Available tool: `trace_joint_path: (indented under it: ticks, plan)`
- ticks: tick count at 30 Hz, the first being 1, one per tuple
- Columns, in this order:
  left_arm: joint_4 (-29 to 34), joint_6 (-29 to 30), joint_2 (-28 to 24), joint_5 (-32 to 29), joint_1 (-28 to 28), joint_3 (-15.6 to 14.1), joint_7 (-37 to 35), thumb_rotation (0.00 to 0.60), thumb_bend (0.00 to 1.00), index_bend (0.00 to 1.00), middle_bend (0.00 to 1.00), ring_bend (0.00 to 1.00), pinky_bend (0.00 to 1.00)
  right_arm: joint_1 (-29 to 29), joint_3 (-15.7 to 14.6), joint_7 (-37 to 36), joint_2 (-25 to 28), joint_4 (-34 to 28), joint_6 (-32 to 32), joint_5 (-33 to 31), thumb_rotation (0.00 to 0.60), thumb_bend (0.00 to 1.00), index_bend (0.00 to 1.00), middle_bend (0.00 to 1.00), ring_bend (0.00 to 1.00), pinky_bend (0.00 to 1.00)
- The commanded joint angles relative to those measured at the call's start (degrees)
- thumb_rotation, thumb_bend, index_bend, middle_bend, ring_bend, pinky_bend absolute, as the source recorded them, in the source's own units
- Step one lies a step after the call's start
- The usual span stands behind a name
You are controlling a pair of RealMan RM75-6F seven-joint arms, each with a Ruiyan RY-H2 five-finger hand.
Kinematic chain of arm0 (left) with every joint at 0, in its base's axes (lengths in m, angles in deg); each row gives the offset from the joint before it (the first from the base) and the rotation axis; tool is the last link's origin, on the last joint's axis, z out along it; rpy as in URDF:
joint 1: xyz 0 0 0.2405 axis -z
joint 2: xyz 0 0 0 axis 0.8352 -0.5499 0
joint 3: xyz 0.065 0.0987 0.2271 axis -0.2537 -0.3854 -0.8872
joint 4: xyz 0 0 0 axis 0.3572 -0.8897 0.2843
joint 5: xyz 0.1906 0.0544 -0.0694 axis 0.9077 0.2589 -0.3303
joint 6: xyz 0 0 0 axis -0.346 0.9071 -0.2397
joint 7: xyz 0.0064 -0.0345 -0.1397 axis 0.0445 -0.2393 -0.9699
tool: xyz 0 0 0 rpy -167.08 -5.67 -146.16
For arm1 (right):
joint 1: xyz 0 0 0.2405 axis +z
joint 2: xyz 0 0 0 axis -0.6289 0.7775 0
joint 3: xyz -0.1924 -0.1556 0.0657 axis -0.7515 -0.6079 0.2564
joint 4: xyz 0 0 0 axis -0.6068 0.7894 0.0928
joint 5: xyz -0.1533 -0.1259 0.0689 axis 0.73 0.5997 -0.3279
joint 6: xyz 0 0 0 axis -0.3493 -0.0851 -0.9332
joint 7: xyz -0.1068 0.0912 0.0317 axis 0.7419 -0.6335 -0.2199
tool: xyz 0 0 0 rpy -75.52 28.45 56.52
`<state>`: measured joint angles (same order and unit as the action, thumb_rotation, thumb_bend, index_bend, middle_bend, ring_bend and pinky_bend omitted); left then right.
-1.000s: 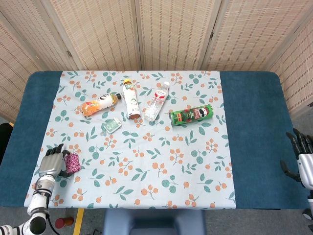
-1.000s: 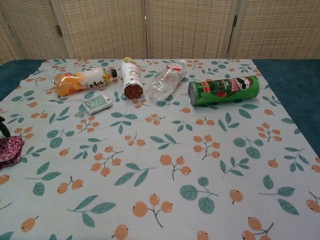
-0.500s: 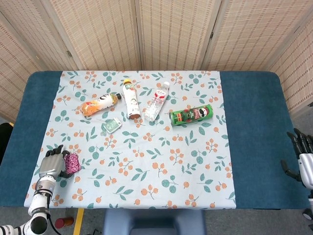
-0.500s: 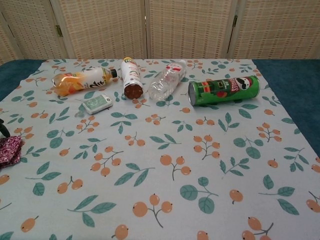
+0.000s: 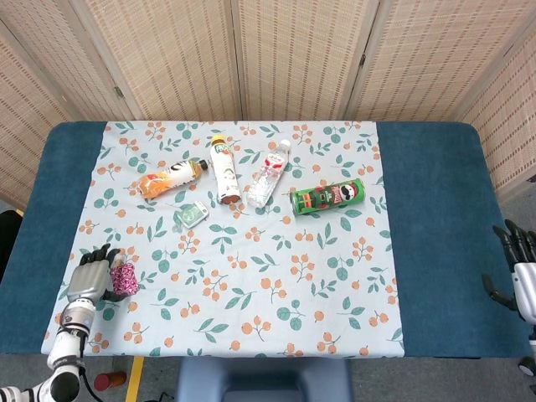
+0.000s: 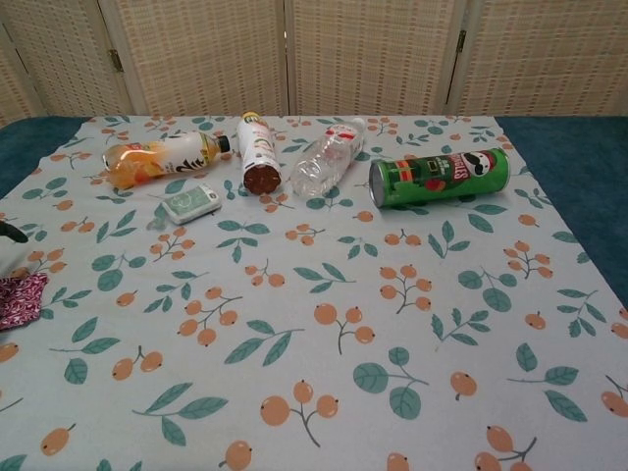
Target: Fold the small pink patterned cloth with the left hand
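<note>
— Where's the pink cloth?
— Bunched by the tabletop's near-left edge, against the left hand — whether its fingers grip it, I cannot tell.
— The right hand?
— Half cut off, fingers spread, empty.

Matt printed tablecloth — glossy can

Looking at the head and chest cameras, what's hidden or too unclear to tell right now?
- Pink cloth: tiny in head view, cut by the left edge in chest view; its folds are unreadable.
- Left hand: touches the cloth in head view; grip unclear. Chest view shows only a dark tip.
- Right hand: cut by head view's right edge.
- Small packet: label too small.
</note>
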<state>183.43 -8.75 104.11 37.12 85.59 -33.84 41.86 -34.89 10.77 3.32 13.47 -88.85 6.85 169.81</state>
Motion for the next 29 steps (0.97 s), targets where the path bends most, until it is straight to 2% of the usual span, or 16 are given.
trace_joint_path:
  ticks: [1,5,8,10,16,23,29]
  plan:
    - [0.7,3.9,-0.81,6.61,-1.95,1.18,-5.02,0.6,0.23,0.15,0.0,0.0,0.0,-0.1,-0.2,-0.42,0.45,-0.5,0.06,0.36,0.6,0.42,0.0,0.0,0.0,0.0]
    - [0.8,7.92,-1.76,13.57,-3.72,2.03,-9.74,0.6,0.24,0.2,0.0,0.0,0.0,-0.25,-0.53,-1.68,1.04,-1.0,0.07,0.89,0.6,0.42,0.0,0.0,0.0,0.0]
    - [-0.88,12.45,-1.55,21.19,-5.46,2.0,-14.04,0.6,0.25,0.25,0.01,0.0,0.0,-0.42,-0.65,-3.19,0.76,-0.72,0.24,1.1,0.6,0.42,0.0,0.0,0.0,0.0]
    - [-1.76,13.85,-1.07,23.25,-6.05,1.89,-15.21,0.6,0.25,0.27,0.04,0.0,0.0,-0.46,-0.69,-3.65,0.48,-0.45,0.4,1.26,0.6,0.42,0.0,0.0,0.0,0.0]
    - [-5.41,19.98,-0.27,31.95,-9.19,-0.63,-15.64,0.6,0.25,0.31,0.08,0.0,0.0,-0.59,-1.54,-3.79,-0.44,-0.86,0.75,2.71,0.6,0.42,0.0,0.0,0.0,0.0]
    - [-3.61,24.47,-2.64,36.62,-13.39,-3.26,-14.48,0.6,0.25,0.31,0.08,0.0,0.0,-1.66,-1.96,-2.76,-0.39,-2.69,2.16,2.79,0.6,0.42,0.0,0.0,0.0,0.0]
    - [-2.57,26.58,-3.92,39.21,-16.02,-4.2,-14.92,0.6,0.25,0.31,0.08,0.0,0.0,-2.29,-2.04,-2.06,-0.58,-3.43,2.65,2.31,0.6,0.42,0.0,0.0,0.0,0.0]
